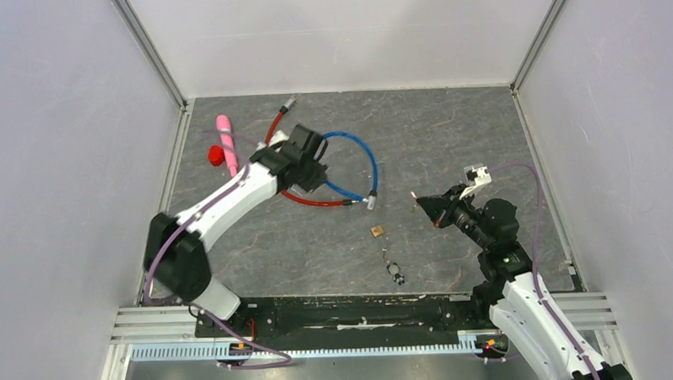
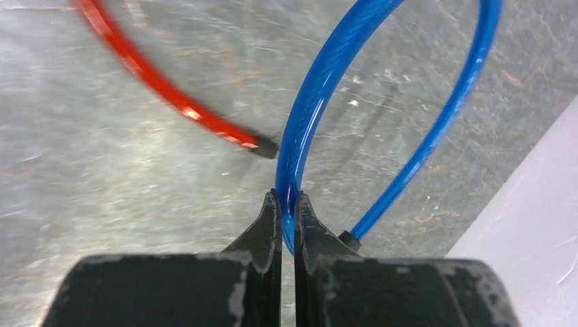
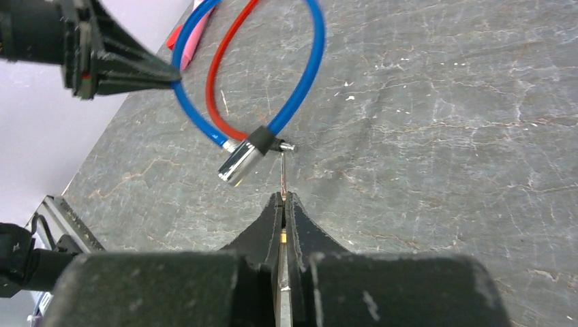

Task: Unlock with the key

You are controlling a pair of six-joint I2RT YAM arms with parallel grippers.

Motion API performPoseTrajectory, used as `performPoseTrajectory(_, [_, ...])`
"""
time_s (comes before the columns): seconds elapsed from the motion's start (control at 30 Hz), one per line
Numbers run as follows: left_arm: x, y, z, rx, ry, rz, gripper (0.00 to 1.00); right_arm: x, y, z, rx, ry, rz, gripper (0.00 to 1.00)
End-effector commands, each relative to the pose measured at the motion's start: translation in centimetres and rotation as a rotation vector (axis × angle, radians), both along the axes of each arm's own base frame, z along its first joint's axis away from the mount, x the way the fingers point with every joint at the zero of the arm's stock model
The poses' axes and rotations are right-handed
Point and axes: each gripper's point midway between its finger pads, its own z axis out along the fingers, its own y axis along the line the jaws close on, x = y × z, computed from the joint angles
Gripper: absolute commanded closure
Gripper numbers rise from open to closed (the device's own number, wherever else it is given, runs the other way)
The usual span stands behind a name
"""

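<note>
A blue cable lock [image 1: 361, 155] hangs looped above the grey table, its silver barrel [image 3: 240, 161] and black end cap [image 3: 262, 139] facing my right arm. My left gripper [image 2: 287, 199] is shut on the blue cable [image 2: 320, 88] at the loop's left side. My right gripper [image 3: 283, 197] is shut on a thin key [image 3: 282, 174]. The blade sticks out forward, its tip still several centimetres short of the black end cap. In the top view, the right gripper [image 1: 421, 204] sits a little to the right of the barrel [image 1: 370, 202]. A red cable [image 1: 308, 199] crosses under the blue loop.
A small brass piece [image 1: 377, 231] and a key ring [image 1: 395, 272] lie on the table in front of the lock. A pink object [image 1: 226, 136] and a red one [image 1: 216, 155] rest near the left wall. White walls close the table on three sides.
</note>
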Motion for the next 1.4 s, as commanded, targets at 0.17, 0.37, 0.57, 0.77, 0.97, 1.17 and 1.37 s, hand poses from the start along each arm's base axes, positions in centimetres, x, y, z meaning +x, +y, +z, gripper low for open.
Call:
performPoseTrajectory(0.17, [-6.2, 9.8, -1.1, -0.042, -0.114, 0.357, 0.96, -0.5, 2.4, 2.7, 0.052, -0.070, 0.121, 1.00])
performPoseTrajectory(0.37, [-9.8, 13.6, -4.6, -0.090, -0.124, 0.511, 0.93, -1.2, 3.9, 2.3, 0.063, -0.050, 0.180, 1.00])
performPoseTrajectory(0.57, [-11.6, 14.2, -7.7, -0.007, -0.053, 0.445, 0.72, -1.9, 5.3, 1.4, 0.050, -0.017, 0.221, 1.00])
performPoseTrajectory(0.77, [-13.3, 14.0, -8.7, 0.086, 0.011, 0.282, 0.42, -2.3, 6.2, 0.9, 0.041, 0.001, 0.243, 1.00])
performPoseTrajectory(0.97, [-12.9, 12.9, -5.7, 0.204, -0.016, -0.008, 0.34, -2.6, 7.1, 0.3, 0.030, 0.026, 0.269, 1.00])
performPoseTrajectory(1.17, [-11.0, 7.4, -4.3, 0.225, 0.009, -0.464, 0.30, -3.0, 8.0, -0.3, 0.030, 0.043, 0.296, 1.00])
performPoseTrajectory(1.37, [-9.5, 4.2, -6.5, 0.227, 0.120, -0.649, 0.30, -3.1, 8.0, -0.2, 0.025, 0.041, 0.292, 1.00])
